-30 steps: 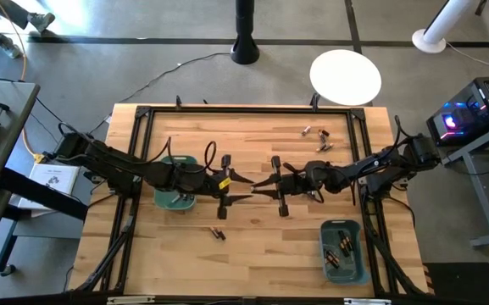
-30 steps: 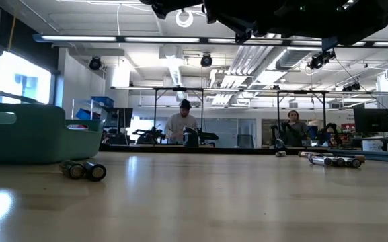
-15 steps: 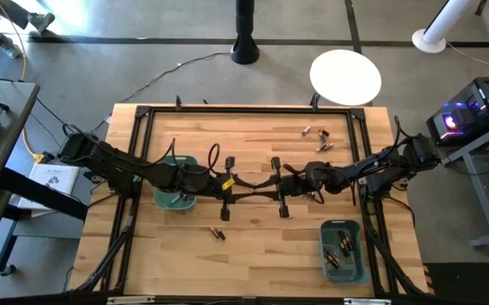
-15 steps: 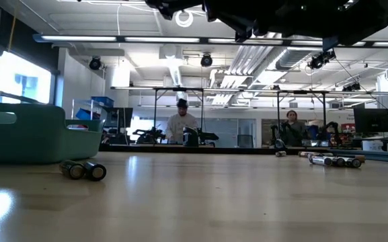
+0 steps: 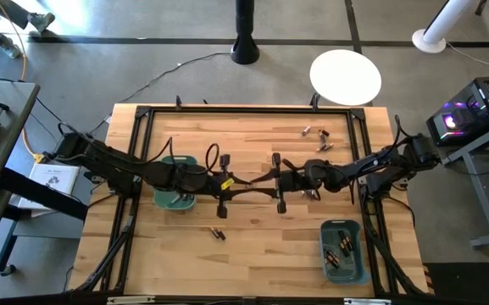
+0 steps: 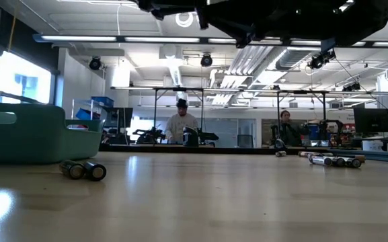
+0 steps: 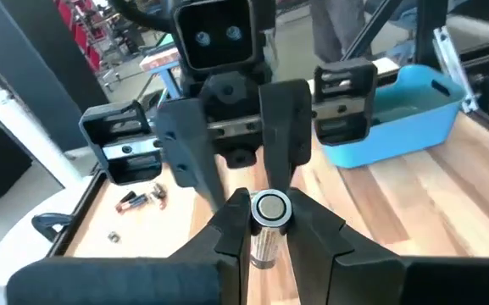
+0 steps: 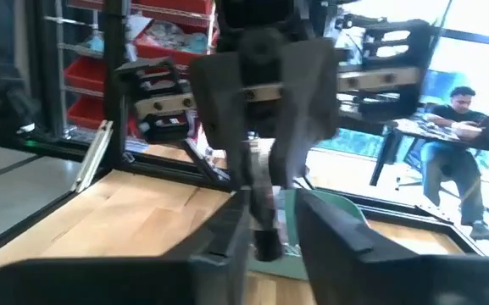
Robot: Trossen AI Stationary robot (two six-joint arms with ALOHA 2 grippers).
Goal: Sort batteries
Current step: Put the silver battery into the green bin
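Meeting above mid-table (image 5: 252,135), the left gripper (image 7: 265,233) is pinching a silvery battery (image 7: 269,210) that the right gripper (image 5: 271,182) (fingers parting, barely ajar) is releasing; it should be pulling straight back, leaving the cell undisturbed.

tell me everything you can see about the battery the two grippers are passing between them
The battery is a small silvery-grey cylindrical cell with a round metal end cap facing the left wrist camera. It is held in the air above the middle of the wooden table, between the fingers of the left gripper, which close on its sides. The right gripper meets it from the opposite end, its fingers beside it.
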